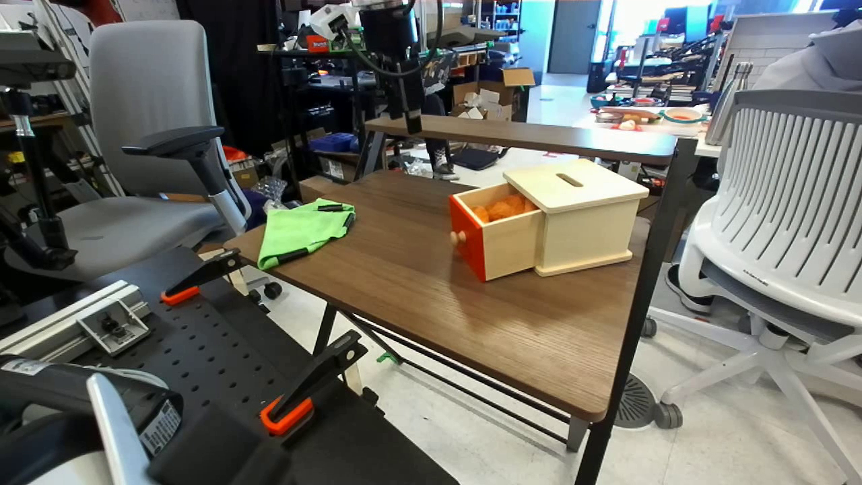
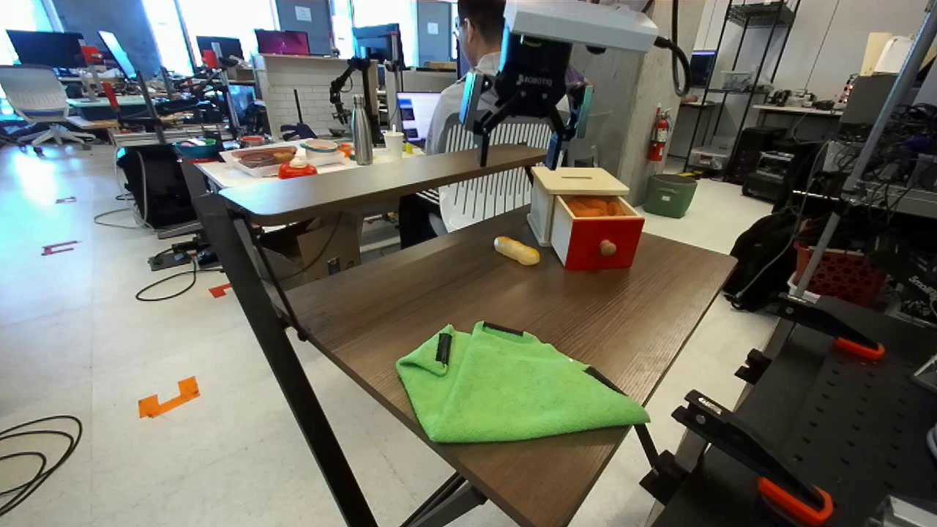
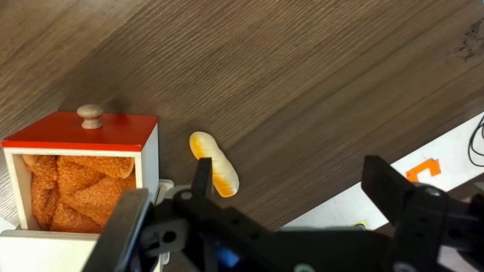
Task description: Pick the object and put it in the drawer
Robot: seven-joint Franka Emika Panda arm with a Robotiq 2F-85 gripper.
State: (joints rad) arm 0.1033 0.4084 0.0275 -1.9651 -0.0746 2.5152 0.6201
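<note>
Cream object (image 3: 221, 165): on tabletop (image 3: 302, 83), wrist view's three o'clock from drawer (image 3: 124, 130)
Drawer: ajar, orange cloth (image 3: 85, 192) inside
Claw (image 2: 519, 162): spread wide

Below the one gripper (image 2: 519, 156), with its two fingers (image 2: 484, 146), one brown table (image 2: 439, 285) bears one cabinet (image 1: 587, 219), one drawer (image 2: 580, 245) with one knob (image 2: 607, 248), and one cream-and-orange oblong object (image 2: 517, 251). Farther from the gripper are one green cloth (image 2: 505, 391) and two black-and-orange clamps (image 2: 748, 446).

In an exterior view, the cloth (image 2: 512, 399) lies foremost on the tabletop (image 2: 607, 315); behind it, the object (image 2: 517, 251) rests just left of the drawer (image 2: 580, 245), which juts from the cabinet (image 2: 578, 185) and holds what seems fabric (image 2: 594, 207).
</note>
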